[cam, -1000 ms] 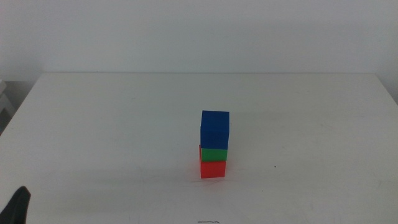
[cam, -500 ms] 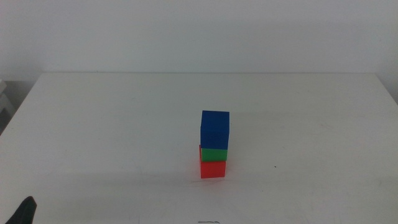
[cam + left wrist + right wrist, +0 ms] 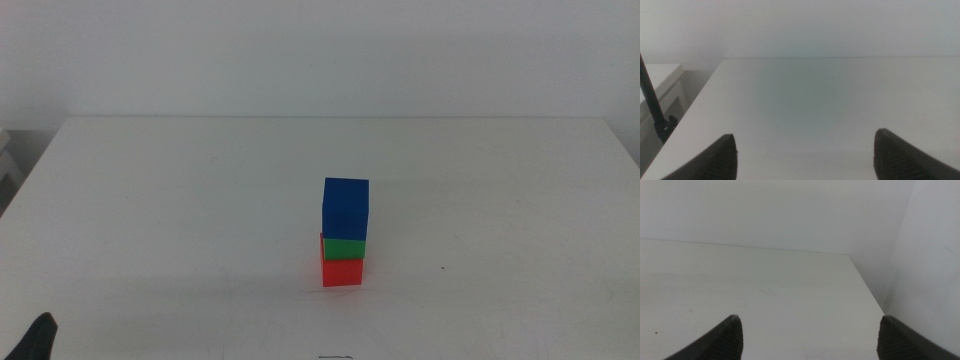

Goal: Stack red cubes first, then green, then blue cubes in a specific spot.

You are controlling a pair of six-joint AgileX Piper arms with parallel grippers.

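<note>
Three cubes, one of each colour, in a single upright stack right of centre on the plain white counter point(image 3: 180, 200): small matte red cube point(image 3: 342, 272) at the bottom, small matte green cube point(image 3: 344, 247) on it, small matte deep-blue cube point(image 3: 346, 207) on top. Faces roughly aligned, column vertical. Nothing else near it.

My left gripper point(image 3: 805, 155): fingers spread, empty, over bare counter at the near left corner. My right gripper point(image 3: 807, 337): fingers spread, empty, near the counter's right edge.

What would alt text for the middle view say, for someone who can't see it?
A three-cube stack stands on a white table: red cube at the bottom, green cube in the middle, blue cube on top. A dark left gripper tip shows in the bottom left corner.
</note>
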